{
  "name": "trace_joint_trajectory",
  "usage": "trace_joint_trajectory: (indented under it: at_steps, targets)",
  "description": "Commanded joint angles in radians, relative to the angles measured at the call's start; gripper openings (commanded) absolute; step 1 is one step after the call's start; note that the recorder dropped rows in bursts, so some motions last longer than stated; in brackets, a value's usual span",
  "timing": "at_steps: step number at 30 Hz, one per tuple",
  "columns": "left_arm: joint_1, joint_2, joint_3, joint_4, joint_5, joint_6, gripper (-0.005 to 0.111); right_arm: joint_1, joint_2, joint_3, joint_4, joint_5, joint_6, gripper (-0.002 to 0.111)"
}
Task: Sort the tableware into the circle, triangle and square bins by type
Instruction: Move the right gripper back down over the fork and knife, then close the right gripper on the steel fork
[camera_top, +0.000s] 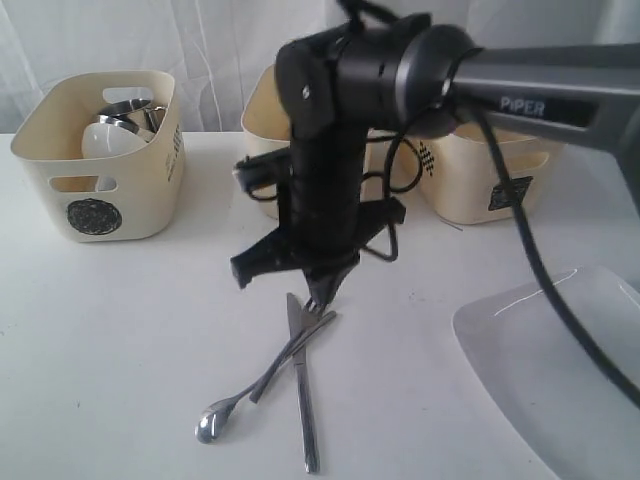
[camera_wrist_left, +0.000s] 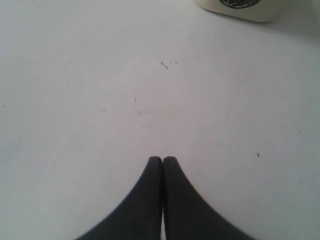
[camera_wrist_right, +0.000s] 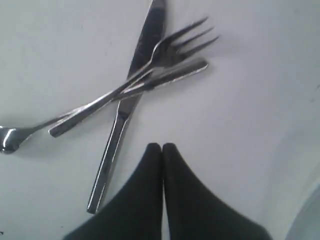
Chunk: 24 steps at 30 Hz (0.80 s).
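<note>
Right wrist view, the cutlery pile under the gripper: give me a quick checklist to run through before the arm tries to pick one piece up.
1. Right gripper empty: ok, nothing sits between its tips.
2. Jaws ready for a grasp: not ok, they are shut and would need to open first.
3. One piece lying free: not ok, the knife, fork and spoon lie crossed over one another.
4. Left gripper out of the way: ok, it is shut over bare table.
5. Bin for the cutlery identified: cannot tell, the arm hides the middle bin and its mark.
</note>
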Motion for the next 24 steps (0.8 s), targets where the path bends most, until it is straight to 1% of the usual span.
trace_joint_trajectory:
  at_steps: [1, 3, 4, 6, 8, 11, 13, 15, 18, 20, 24]
  targets:
    - [0.002, -0.003, 0.009, -0.011, 0.057, -0.001, 0.001, 0.069, -0.01, 0.064, -0.057, -0.125, 0.177, 0.0]
    - [0.002, -0.003, 0.009, -0.011, 0.057, -0.001, 0.001, 0.076, -0.01, 0.087, -0.028, -0.233, 0.273, 0.001]
    - [0.002, -0.003, 0.009, -0.011, 0.057, -0.001, 0.001, 0.073, -0.01, 0.095, 0.012, -0.284, 0.315, 0.003]
    - [0.002, -0.003, 0.009, -0.011, 0.057, -0.001, 0.001, 0.062, -0.008, 0.103, 0.13, -0.358, 0.374, 0.013]
    - [0.002, -0.003, 0.009, -0.011, 0.057, -0.001, 0.001, 0.051, -0.006, 0.105, 0.242, -0.412, 0.388, 0.024]
    - [0.002, -0.003, 0.009, -0.011, 0.057, -0.001, 0.001, 0.051, 0.0, 0.105, 0.272, -0.426, 0.388, 0.039]
    - [0.002, -0.003, 0.009, -0.011, 0.057, -0.001, 0.001, 0.053, 0.007, 0.105, 0.279, -0.395, 0.388, 0.044]
    - [0.002, -0.003, 0.009, -0.011, 0.057, -0.001, 0.001, 0.053, 0.021, 0.105, 0.279, -0.321, 0.388, 0.047]
    - [0.002, -0.003, 0.009, -0.011, 0.057, -0.001, 0.001, 0.053, 0.051, 0.105, 0.281, -0.174, 0.405, 0.047]
    - [0.002, -0.003, 0.009, -0.011, 0.057, -0.001, 0.001, 0.053, 0.069, 0.105, 0.281, -0.115, 0.438, 0.047]
    - [0.002, -0.003, 0.009, -0.011, 0.057, -0.001, 0.001, 0.053, 0.091, 0.105, 0.265, -0.103, 0.487, 0.047]
